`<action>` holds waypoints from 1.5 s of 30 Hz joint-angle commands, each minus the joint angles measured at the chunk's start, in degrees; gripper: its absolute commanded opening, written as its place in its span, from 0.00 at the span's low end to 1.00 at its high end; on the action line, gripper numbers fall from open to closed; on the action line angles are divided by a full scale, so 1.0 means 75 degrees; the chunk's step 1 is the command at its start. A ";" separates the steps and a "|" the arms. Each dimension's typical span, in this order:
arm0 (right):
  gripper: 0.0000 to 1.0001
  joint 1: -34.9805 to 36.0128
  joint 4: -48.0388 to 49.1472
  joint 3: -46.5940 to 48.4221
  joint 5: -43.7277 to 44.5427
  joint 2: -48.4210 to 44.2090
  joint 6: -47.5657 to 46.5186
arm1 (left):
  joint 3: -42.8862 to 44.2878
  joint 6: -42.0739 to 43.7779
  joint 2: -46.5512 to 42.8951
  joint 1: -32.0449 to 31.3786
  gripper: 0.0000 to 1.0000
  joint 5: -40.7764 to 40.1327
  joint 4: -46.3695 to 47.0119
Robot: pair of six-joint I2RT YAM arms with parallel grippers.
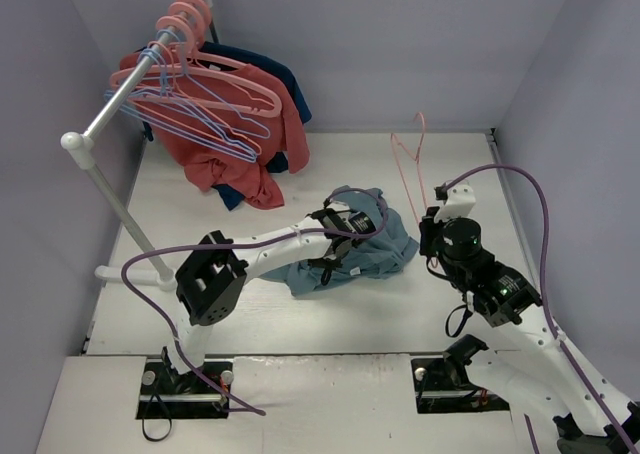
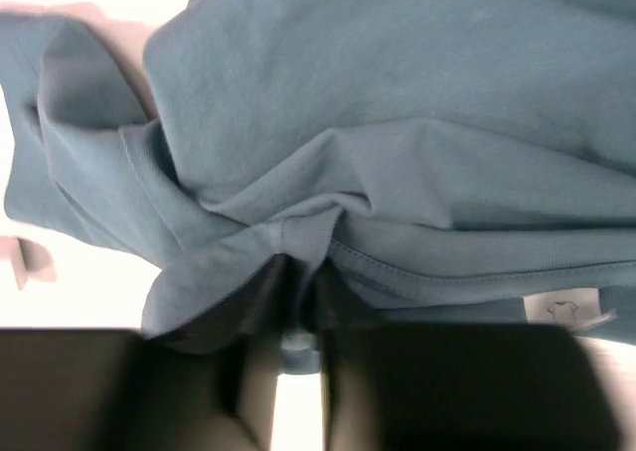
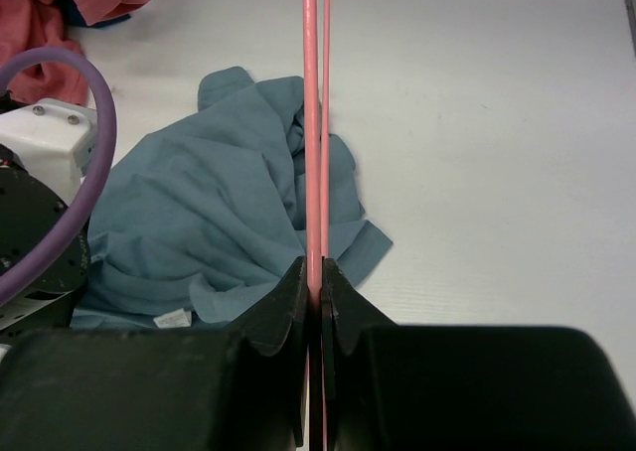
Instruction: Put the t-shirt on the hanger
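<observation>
The teal blue-grey t-shirt (image 1: pixel 375 246) lies crumpled on the white table mid-scene. It fills the left wrist view (image 2: pixel 397 123) and shows in the right wrist view (image 3: pixel 199 213). My left gripper (image 1: pixel 345 224) is shut on a bunched fold of the t-shirt (image 2: pixel 298 237). The thin pale pink hanger (image 1: pixel 410 159) stands upright to the right of the shirt. My right gripper (image 1: pixel 432 236) is shut on the hanger's thin rod (image 3: pixel 314 123), which runs straight up from the jaws.
A white clothes rail (image 1: pixel 120 99) at the back left carries lavender-blue hangers (image 1: pixel 200 124), salmon-pink hangers (image 1: pixel 190 19), a coral-red shirt (image 1: pixel 250 144) and a dark navy garment (image 1: pixel 285 79). Grey walls enclose the table on three sides.
</observation>
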 commanded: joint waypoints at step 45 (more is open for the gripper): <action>0.00 0.0313 0.0426 0.0427 -0.6544 -0.0796 -0.1553 | 0.1081 0.5598 -0.4028 0.2841 0.00 -0.1086 -0.0019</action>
